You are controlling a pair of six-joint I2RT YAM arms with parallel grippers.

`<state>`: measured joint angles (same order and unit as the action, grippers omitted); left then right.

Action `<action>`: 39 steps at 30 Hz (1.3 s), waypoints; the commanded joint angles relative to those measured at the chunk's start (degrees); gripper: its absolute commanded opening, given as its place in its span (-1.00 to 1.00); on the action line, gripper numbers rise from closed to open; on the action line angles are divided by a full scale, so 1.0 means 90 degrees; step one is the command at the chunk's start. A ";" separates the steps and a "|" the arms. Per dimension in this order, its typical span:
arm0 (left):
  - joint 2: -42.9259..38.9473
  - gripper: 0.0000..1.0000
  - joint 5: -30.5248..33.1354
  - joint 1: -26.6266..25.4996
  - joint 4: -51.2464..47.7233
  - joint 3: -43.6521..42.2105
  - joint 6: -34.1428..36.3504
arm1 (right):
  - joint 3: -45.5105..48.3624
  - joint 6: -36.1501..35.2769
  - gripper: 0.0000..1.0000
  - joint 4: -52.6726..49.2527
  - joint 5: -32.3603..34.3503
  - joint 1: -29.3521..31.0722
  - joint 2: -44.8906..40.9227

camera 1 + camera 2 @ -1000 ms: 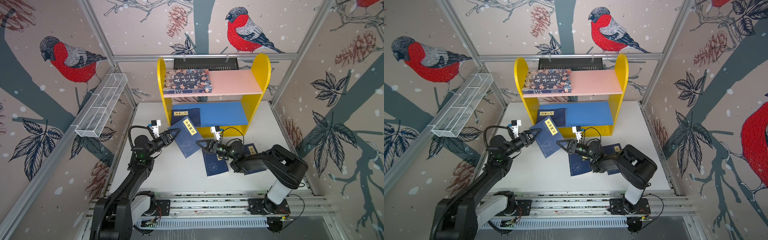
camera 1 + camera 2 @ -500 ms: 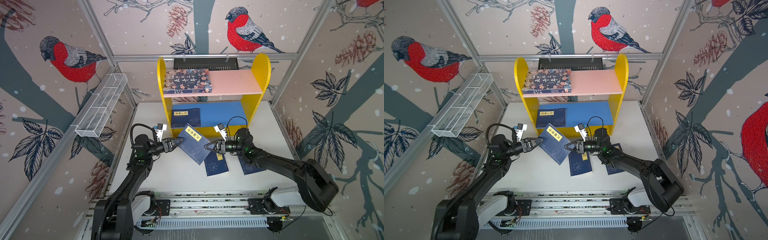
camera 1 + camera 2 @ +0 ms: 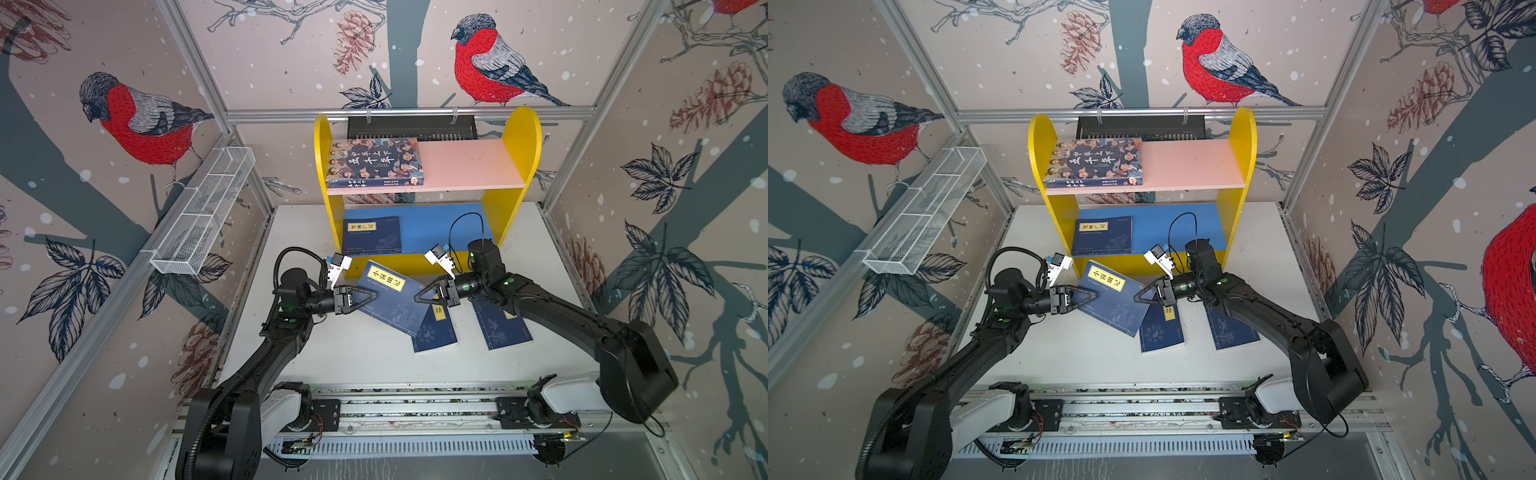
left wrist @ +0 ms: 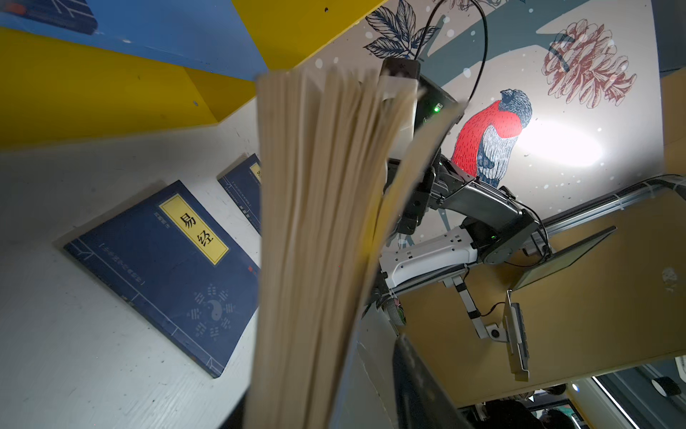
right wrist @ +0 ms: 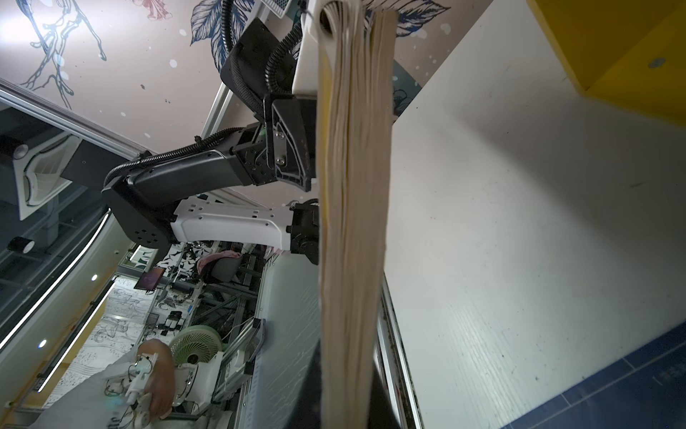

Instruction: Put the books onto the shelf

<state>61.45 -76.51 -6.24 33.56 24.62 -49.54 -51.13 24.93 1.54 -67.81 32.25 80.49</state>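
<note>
Two on the shelf (image 3: 521,145), two on the table (image 3: 332,365); right end effector (image 3: 417,297) pinches the fifth book (image 3: 390,301), left end effector (image 3: 374,296) can't tell.

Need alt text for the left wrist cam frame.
Fanned, blurred page edges of the raised book fill the middle, close to the lens. Beyond it the right arm reaches in; the navy 易经 book and a second navy book lie flat on the white table, near the yellow-and-blue shelf.
</note>
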 commanded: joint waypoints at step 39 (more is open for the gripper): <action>0.0610 -1.00 0.1547 0.0239 0.3365 -0.0119 -0.2328 | 0.1483 0.3880 -0.74 0.5938 0.1867 0.0245 0.0441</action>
<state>67.07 -63.77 -4.38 59.57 23.62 -70.04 -36.67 58.50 49.80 -50.63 34.41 83.53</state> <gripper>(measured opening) 0.122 0.158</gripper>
